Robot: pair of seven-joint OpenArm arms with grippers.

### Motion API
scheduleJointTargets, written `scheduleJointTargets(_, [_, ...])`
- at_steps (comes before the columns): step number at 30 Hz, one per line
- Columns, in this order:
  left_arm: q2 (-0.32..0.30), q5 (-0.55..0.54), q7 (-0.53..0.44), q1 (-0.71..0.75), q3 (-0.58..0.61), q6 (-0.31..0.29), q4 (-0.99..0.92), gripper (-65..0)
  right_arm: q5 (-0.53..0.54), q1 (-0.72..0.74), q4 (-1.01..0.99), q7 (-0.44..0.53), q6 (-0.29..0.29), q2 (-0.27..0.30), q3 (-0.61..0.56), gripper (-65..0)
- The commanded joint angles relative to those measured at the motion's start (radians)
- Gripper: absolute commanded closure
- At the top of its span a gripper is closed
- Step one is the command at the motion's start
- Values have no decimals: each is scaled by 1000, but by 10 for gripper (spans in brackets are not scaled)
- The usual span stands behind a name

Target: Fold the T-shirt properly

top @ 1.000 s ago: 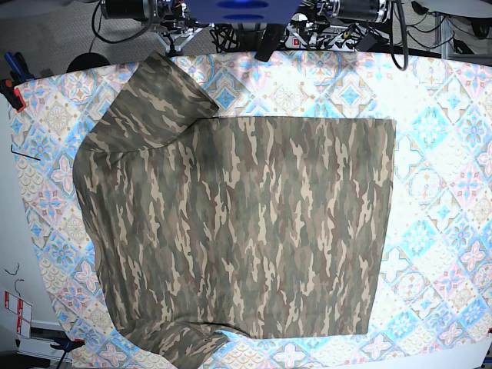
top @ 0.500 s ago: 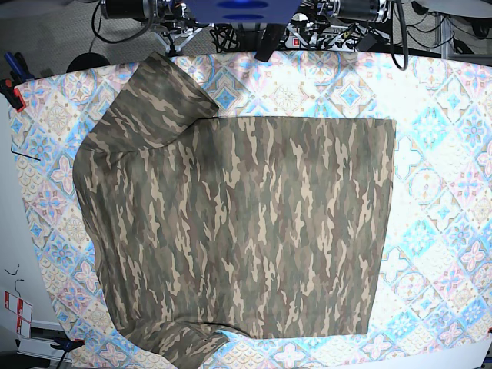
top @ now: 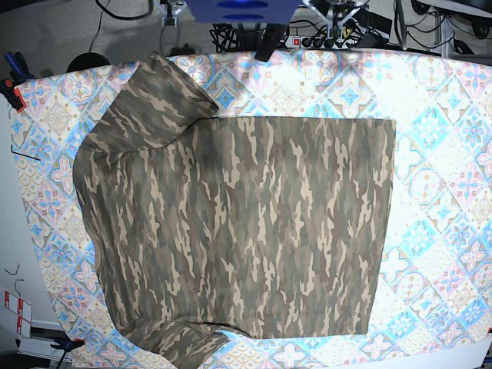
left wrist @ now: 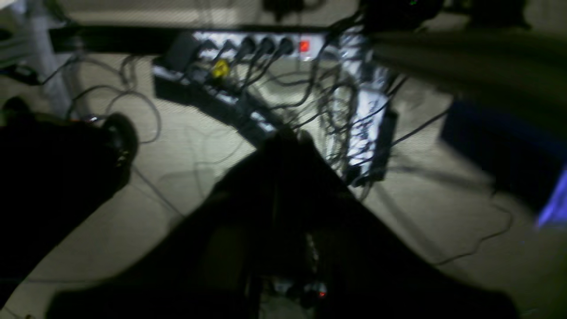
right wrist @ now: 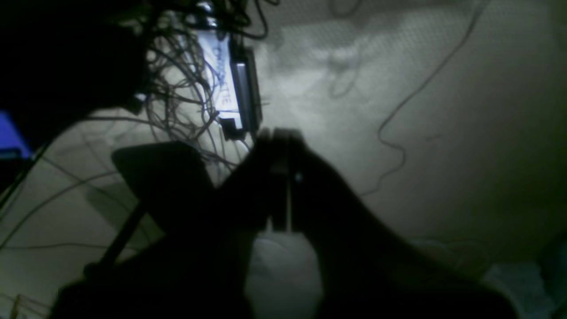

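The camouflage T-shirt (top: 246, 231) lies spread flat on the tile-patterned tablecloth (top: 442, 154), with one sleeve at the upper left and the other at the lower left. Its straight hem faces right. My left gripper shows at the top edge of the base view. In the left wrist view my left gripper (left wrist: 288, 138) is a dark shape with its jaws shut and empty, hanging over the floor. The right gripper (right wrist: 279, 133) in the right wrist view is likewise shut on nothing, above the floor and away from the shirt.
A power strip (left wrist: 261, 44) and tangled cables (left wrist: 341, 102) lie on the floor behind the table. A white box with cables (right wrist: 221, 75) shows there too. The blue robot base (top: 242, 8) sits at the table's far edge, a red clamp (top: 11, 92) at the left edge.
The black arm parts that showed at the top edge of the base view have partly left the frame. The T-shirt has not moved.
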Motion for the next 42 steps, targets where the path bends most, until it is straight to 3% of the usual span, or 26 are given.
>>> scheduleJointTargets(1, [-1, 0, -55, 12, -3, 0, 1, 0, 2, -8, 1, 35, -3, -1, 26, 0])
scheduleJointTargets(8, [-20, -1, -336, 91, -4, 0, -2, 0, 2, -67, 1, 184, -3, -1, 109, 0])
scheduleJointTargets(15, [-21, -1, -695, 184, -4, 3, -2, -1, 0, -157, 1, 464, -3, -5, 107, 0])
scheduleJointTargets(21, [-21, -1, -905, 242, -6, 3, -1, -1, 0, -214, 1, 624, -3, -7, 105, 0])
scheduleJointTargets(30, [-23, -47, -904, 267, -6, 3, 87, -1, -4, -301, 1, 948, -3, -24, 102, 0])
scheduleJointTargets(34, [-23, -84, -904, 347, -6, 3, 263, -1, -6, -337, 1, 1083, -3, -27, 98, 0])
scheduleJointTargets(42, [-23, -123, -899, 566, -6, 3, 802, -2, -6, -355, 2, 1080, -3, -27, -14, 0])
